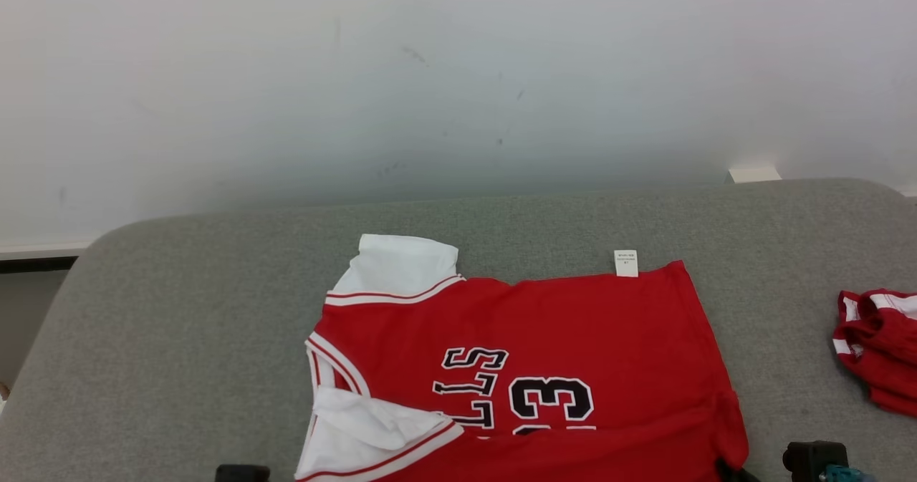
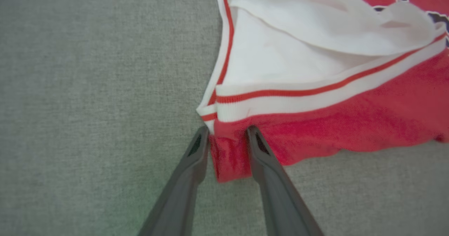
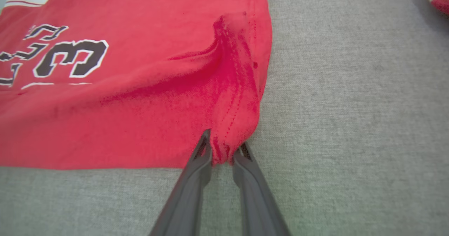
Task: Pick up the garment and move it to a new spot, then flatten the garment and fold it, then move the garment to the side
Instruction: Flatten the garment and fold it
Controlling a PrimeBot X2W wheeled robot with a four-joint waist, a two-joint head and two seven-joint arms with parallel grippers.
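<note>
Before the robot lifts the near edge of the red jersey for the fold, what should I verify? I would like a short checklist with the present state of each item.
1. Left gripper has cloth between its fingers: ok, a red fold of the jersey fills the gap.
2. Right gripper grips the hem corner: ok, pinched at the tips.
3. Jersey lies flat: not ok, the white sleeve is flipped over it and a ridge runs up from the right grip.
4. Near edge rests on the grey surface: ok.
5. Second red garment lies apart from the jersey: ok.
6. Both layers caught in each grip: cannot tell.
</note>
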